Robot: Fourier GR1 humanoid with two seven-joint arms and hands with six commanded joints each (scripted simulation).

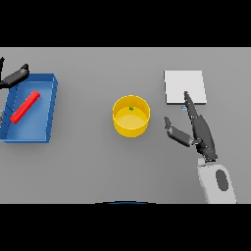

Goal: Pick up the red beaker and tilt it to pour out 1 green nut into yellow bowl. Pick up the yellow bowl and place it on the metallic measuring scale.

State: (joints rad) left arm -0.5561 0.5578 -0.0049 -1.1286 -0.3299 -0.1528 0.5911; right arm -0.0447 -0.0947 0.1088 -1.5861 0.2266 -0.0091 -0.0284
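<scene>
Bowl [131,115], nut [131,109] inside, sits mid-counter just left of the right hand [198,131], whose fingers are released and nearer than the left hand [13,77].

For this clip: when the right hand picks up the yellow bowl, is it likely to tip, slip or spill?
The yellow bowl looks short, wide and flat-based, so it probably stands steady. Its smooth upright wall may be slippery in the right hand, which is open beside it. The small green nut lies loose inside and could roll if the bowl tilts.
</scene>
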